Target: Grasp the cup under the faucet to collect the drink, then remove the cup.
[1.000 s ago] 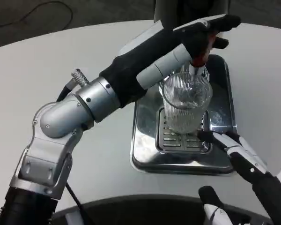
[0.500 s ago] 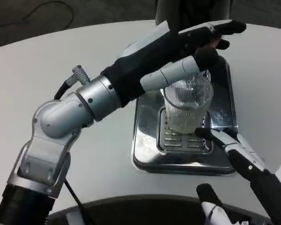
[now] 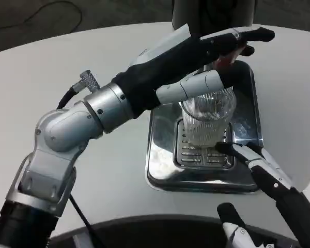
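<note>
A clear ribbed cup (image 3: 206,119) stands upright on the grate of the steel drip tray (image 3: 163,165), below the faucet. My left hand (image 3: 217,44) reaches across above the cup, its fingers stretched flat over the red tap handle (image 3: 226,60) and its thumb just over the cup's rim. My right hand (image 3: 258,163) lies at the tray's front right with its fingers apart. Its black fingertips (image 3: 223,147) are at the foot of the cup, and it holds nothing. I cannot tell whether there is liquid in the cup.
The dark dispenser body (image 3: 212,13) rises behind the tray. My left forearm (image 3: 93,113) crosses the white table (image 3: 51,67) from the lower left. A dark rounded edge (image 3: 160,227) runs along the near side.
My left hand has slid slightly toward the front and to the right over the tap handle, covering most of its red. My right hand has stayed at the foot of the cup.
</note>
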You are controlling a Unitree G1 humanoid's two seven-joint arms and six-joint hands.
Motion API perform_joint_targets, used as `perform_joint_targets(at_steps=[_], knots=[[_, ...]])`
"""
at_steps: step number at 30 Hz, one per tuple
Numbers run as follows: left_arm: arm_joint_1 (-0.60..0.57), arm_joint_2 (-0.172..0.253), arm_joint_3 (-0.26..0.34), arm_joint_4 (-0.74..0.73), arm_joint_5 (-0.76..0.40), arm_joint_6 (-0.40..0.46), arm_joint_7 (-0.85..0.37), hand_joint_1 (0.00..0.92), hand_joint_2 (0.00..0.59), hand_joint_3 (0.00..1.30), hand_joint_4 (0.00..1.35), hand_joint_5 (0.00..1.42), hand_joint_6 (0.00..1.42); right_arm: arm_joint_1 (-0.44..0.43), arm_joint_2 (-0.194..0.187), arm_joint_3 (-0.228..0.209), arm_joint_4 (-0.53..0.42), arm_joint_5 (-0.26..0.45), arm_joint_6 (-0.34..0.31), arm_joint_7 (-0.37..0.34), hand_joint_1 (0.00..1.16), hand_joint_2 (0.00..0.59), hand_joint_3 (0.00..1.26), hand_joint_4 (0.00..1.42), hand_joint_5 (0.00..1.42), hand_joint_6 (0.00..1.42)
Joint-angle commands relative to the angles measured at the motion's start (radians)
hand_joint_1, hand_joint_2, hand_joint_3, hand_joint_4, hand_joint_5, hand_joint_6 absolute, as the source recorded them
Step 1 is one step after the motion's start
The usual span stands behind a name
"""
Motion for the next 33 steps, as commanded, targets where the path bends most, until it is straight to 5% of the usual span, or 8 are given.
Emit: perform_joint_targets(at_steps=[1, 18, 33], knots=[[0.01, 0.022, -0.035, 0.017, 0.032, -0.02, -0.044, 0.0, 0.045, 0.19, 0.07, 0.13, 0.01, 0.004, 0.006, 0.003, 0.004, 0.007, 0.003, -0.007, 0.59, 0.489, 0.15, 0.08, 0.0, 0.0], [0.008, 0.039, -0.049, 0.025, 0.053, -0.038, -0.047, 0.0, 0.045, 0.21, 0.07, 0.13, 0.01, -0.017, 0.015, 0.01, 0.016, -0.001, 0.005, -0.007, 0.6, 0.488, 0.15, 0.09, 0.0, 0.0], [0.006, 0.054, -0.046, 0.028, 0.06, -0.043, -0.044, 0.0, 0.032, 0.21, 0.07, 0.14, 0.01, -0.116, 0.076, -0.015, 0.145, -0.013, 0.05, -0.092, 0.87, 0.268, 0.09, 0.07, 0.03, 0.06]])
